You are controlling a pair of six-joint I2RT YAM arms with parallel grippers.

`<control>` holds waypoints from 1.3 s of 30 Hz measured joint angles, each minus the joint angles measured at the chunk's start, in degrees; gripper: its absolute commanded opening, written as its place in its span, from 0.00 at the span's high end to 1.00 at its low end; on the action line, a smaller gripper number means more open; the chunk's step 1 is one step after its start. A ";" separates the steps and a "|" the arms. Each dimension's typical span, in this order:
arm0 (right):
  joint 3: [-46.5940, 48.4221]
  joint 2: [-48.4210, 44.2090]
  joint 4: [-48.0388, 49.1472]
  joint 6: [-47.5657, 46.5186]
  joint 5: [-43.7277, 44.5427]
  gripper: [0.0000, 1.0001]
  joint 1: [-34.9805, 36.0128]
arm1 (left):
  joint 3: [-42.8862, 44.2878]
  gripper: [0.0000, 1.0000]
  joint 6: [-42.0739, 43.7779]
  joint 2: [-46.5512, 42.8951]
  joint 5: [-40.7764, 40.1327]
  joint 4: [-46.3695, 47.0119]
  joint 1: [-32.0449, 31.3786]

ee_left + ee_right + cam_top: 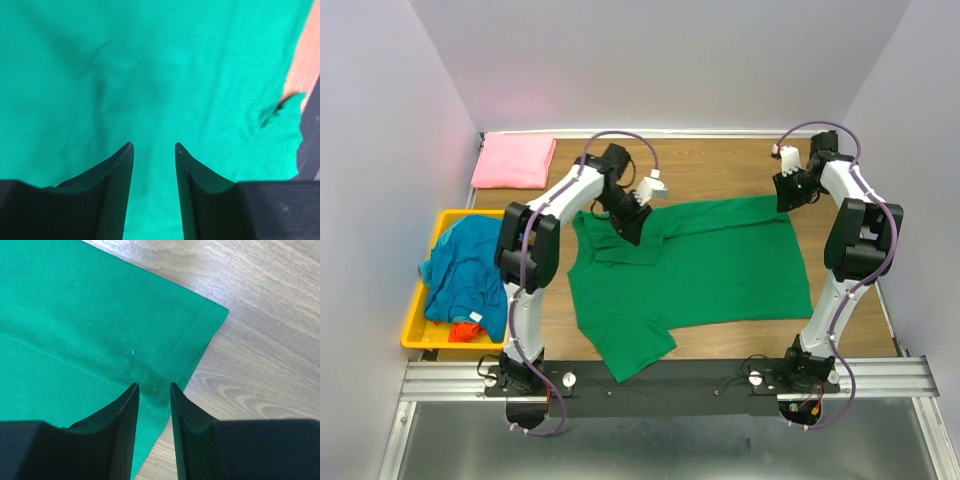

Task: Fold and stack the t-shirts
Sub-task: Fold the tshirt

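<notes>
Teal shirt (465, 265) is lying heaped in the bin (415, 335) at left, pink shirt (513, 160) is lying folded at the far-left corner of the tabletop (720, 165), green shirt (720, 270) is lying spread at centre, left fingers (629, 227) are hovering slightly parted, empty, over its folded sleeve, right fingers (788, 193) likewise over its far-right hem corner.

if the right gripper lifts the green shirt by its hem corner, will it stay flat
Probably flops: the green shirt is thin, creased cloth, partly folded over. Likely light; held at one hem edge by the right gripper, the rest may drag across the table.
</notes>
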 measured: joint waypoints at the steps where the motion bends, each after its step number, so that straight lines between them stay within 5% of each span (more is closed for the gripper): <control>1: 0.00 -0.02 -0.04 0.00 0.00 0.61 0.04 | -0.57 0.56 -0.46 -0.68 0.00 0.83 1.20; 14: 1.44 2.25 -0.17 0.57 0.13 0.62 2.99 | -5.53 0.61 -11.08 -2.12 -12.79 12.31 13.29; 27: 9.35 10.73 -0.31 4.20 3.48 0.63 3.15 | 14.86 0.65 -12.96 14.93 -17.88 12.13 16.85; 32: 11.13 11.78 -0.15 6.14 3.21 0.61 3.13 | 20.68 0.56 -12.83 18.03 -19.61 11.80 17.09; 39: 9.25 6.58 -0.72 8.35 -1.79 0.64 3.61 | 13.29 0.54 -11.34 10.93 -17.40 13.25 18.21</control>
